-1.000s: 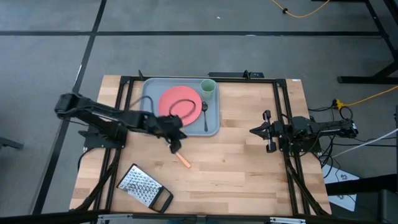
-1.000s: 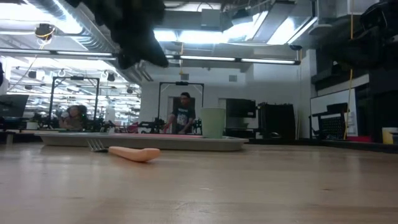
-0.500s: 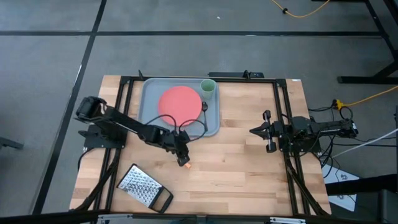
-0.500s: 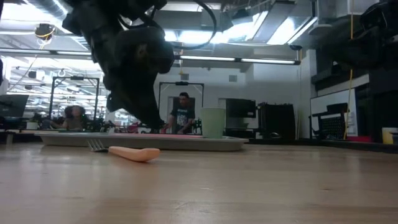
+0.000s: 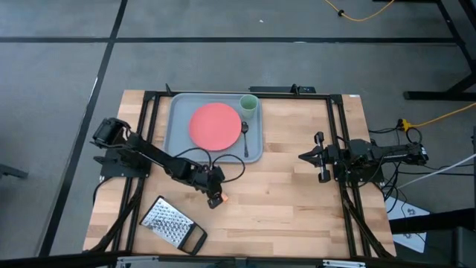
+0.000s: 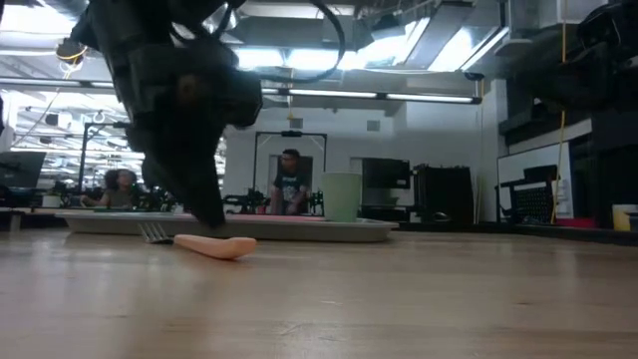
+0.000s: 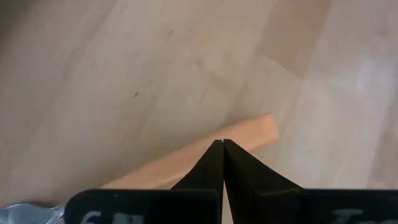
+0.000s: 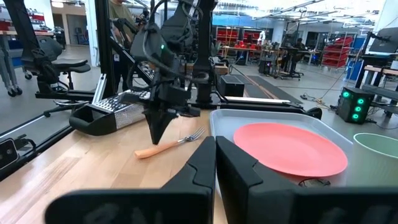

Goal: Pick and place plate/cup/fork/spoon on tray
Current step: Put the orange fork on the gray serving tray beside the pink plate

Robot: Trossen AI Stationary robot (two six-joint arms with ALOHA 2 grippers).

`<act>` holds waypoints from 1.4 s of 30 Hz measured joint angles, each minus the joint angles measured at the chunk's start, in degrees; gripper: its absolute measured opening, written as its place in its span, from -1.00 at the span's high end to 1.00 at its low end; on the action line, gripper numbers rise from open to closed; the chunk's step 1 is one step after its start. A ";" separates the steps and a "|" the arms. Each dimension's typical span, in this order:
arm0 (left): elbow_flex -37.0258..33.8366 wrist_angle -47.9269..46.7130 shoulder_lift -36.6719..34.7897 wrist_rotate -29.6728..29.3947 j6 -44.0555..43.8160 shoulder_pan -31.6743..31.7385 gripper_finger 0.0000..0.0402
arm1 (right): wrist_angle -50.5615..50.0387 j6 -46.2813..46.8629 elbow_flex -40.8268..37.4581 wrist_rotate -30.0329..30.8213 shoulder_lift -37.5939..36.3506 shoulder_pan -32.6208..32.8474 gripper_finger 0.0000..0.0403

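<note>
High view: the left gripper [image 5: 215, 199] is down over the fork [image 5: 222, 196] on the bare wood, near the tray's [image 5: 177, 112] front edge but off it. Its fingers are pressed together with nothing between them, the tips poised over the fork's orange handle. In the left wrist view the closed tips [image 7: 222, 149] meet in a point right above the handle [image 7: 205, 155], which lies slantwise across the boards; whether they touch it is unclear. In the low view the fork [image 6: 204, 242] lies flat on the table, tines toward the tray [image 6: 299, 228], and the dark gripper [image 6: 204, 204] comes down just behind the handle.

On the tray the plate [image 5: 215, 124] fills the middle, the cup [image 5: 248, 106] stands in the far right corner, and the spoon [image 5: 245, 138] lies along the right side beside the plate. A grater [image 5: 171, 225] lies on the table near the front edge, left of the fork.

At the table's right side, the right gripper [image 5: 322, 157] waits well away from the tableware, its fingers nearly together and empty; its wrist view looks across at the plate [image 8: 289, 148], the fork [image 8: 168, 144] and the left gripper [image 8: 157, 134].

A person [image 6: 290, 183] stands in the room beyond.
</note>
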 joint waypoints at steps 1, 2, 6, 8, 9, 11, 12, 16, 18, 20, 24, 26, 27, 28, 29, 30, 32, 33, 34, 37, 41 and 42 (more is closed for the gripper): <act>0.00 0.26 0.52 -0.85 -0.34 -0.18 1.00 | 0.02 -0.04 -0.01 0.00 0.00 -0.01 0.91; -0.05 0.40 0.78 -1.97 -0.68 -0.31 1.00 | 0.04 -0.06 0.01 0.00 0.00 -0.01 0.91; 0.09 2.82 0.53 -3.72 0.27 -0.34 1.00 | 0.03 0.00 -0.01 0.00 0.00 0.01 0.91; -0.02 2.23 0.63 -3.64 0.36 -0.34 1.00 | 0.01 -0.07 -0.01 0.00 0.00 0.01 0.91; -0.01 2.44 1.05 -3.63 0.38 -0.34 1.00 | 0.01 -0.09 0.01 0.00 0.00 -0.01 0.91; -0.03 2.03 1.67 -3.62 0.38 -0.36 1.00 | 0.00 -0.03 0.00 0.00 0.00 -0.01 0.91; -0.04 2.16 2.16 -3.59 0.27 -0.36 1.00 | 0.02 0.00 0.01 0.00 0.00 0.01 0.91; -0.02 3.72 4.28 -3.59 0.10 -0.34 1.00 | 0.03 -0.06 -0.01 0.00 0.00 0.00 0.91; -0.02 4.16 4.61 -2.70 0.06 -0.34 1.00 | 0.04 0.00 0.01 0.00 0.00 -0.01 0.91; -0.02 4.08 4.66 -1.35 -0.99 -0.30 1.00 | -0.01 -0.06 0.01 0.00 0.02 -0.01 0.91; -0.02 3.88 4.54 0.48 -2.46 -0.29 1.00 | 0.00 0.00 -0.01 0.00 0.00 0.00 0.91; -0.02 2.92 3.84 3.03 -2.92 -0.31 1.00 | 0.02 -0.05 -0.01 0.00 0.00 -0.01 0.91; -0.02 2.71 3.71 4.77 -3.47 -0.37 1.00 | 0.02 -0.09 -0.01 0.00 0.00 0.01 0.91; 0.00 2.46 3.72 6.41 -4.30 -0.44 1.00 | 0.03 -0.09 -0.01 0.00 0.00 -0.01 0.91; -0.01 1.44 3.72 7.54 -5.26 -0.47 1.00 | 0.01 -0.05 -0.01 0.00 0.00 0.00 0.91; 0.01 1.01 3.72 8.13 -5.81 -0.54 1.00 | 0.03 0.00 0.01 0.00 0.00 -0.01 0.91; 0.02 -0.19 3.70 8.49 -6.60 -0.86 1.00 | 0.02 -0.06 -0.01 0.00 0.00 0.01 0.91; 0.02 -0.62 3.70 8.42 -6.83 -0.94 1.00 | 0.03 -0.09 -0.01 0.00 0.00 0.00 0.91; 0.02 -1.33 3.70 8.49 -6.99 -0.93 1.00 | 0.02 -0.09 -0.01 0.00 0.00 -0.01 0.91; 0.08 -3.23 3.57 9.19 -7.53 -0.86 1.00 | 0.02 -0.03 0.00 0.00 0.00 0.00 0.91; 0.13 -7.05 2.23 11.22 -8.79 -0.93 1.00 | -0.01 -0.03 0.01 0.00 0.02 0.01 0.91; 0.13 -8.41 1.66 11.54 -8.91 -0.96 1.00 | 0.00 0.00 0.00 0.00 0.02 -0.01 0.91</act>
